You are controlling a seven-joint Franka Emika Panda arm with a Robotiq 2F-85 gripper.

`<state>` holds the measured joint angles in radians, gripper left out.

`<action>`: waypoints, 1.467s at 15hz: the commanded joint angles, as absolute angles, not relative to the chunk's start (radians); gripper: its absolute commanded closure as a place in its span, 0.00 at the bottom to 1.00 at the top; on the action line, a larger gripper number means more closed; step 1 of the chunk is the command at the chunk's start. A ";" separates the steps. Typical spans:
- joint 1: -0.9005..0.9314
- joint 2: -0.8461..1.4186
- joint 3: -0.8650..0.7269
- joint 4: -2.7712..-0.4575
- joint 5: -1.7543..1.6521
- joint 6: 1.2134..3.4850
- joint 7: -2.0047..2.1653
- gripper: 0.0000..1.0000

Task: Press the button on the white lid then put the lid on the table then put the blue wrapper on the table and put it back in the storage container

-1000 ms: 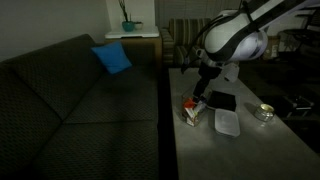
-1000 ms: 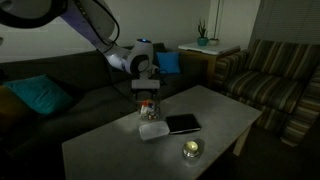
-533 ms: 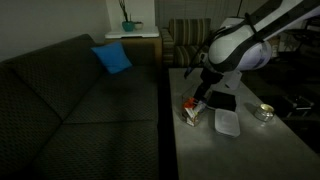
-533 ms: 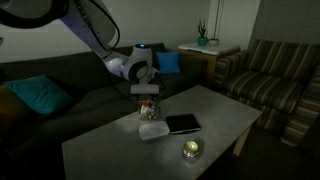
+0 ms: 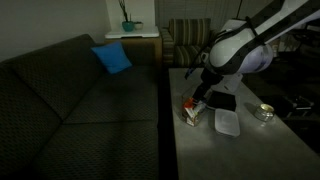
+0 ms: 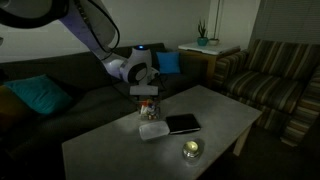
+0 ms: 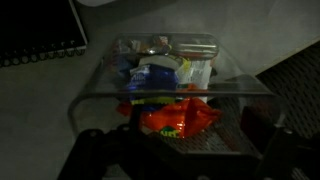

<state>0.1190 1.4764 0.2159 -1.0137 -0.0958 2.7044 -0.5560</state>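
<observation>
two steps look finished and the third is in hand: the white lid [image 5: 227, 122] lies flat on the table [image 5: 250, 150], just beside the storage container [image 5: 190, 113], which stands open near the table's long edge by the sofa [image 5: 90, 100]. in both exterior views the arm reaches down over that container, and the gripper [image 6: 146, 96] hangs directly above it. in the wrist view we look down into the clear box. the jaws are spread wide, one dark finger [image 7: 95, 152] at each lower side of the picture, and they hold nothing. inside, a blue wrapper [image 7: 138, 70] sits toward the far wall among white packets, with an orange-red wrapper [image 7: 180, 118] nearer us. we judge the job now is to lift the blue wrapper out. the next move calls for lowering between the container walls, centring on the blue piece rather than the orange one, and closing gently so the light box does not tip or slide. a flat black object [image 5: 222, 101] and a small silvery dish [image 5: 263, 113] sit farther in from that edge.
</observation>
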 commanded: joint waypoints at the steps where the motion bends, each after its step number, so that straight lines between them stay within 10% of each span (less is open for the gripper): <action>1: 0.116 1.476 0.221 -1.012 -0.106 2.702 -0.550 0.00; 22: 0.069 1.476 0.297 -1.063 0.104 2.778 -0.898 0.00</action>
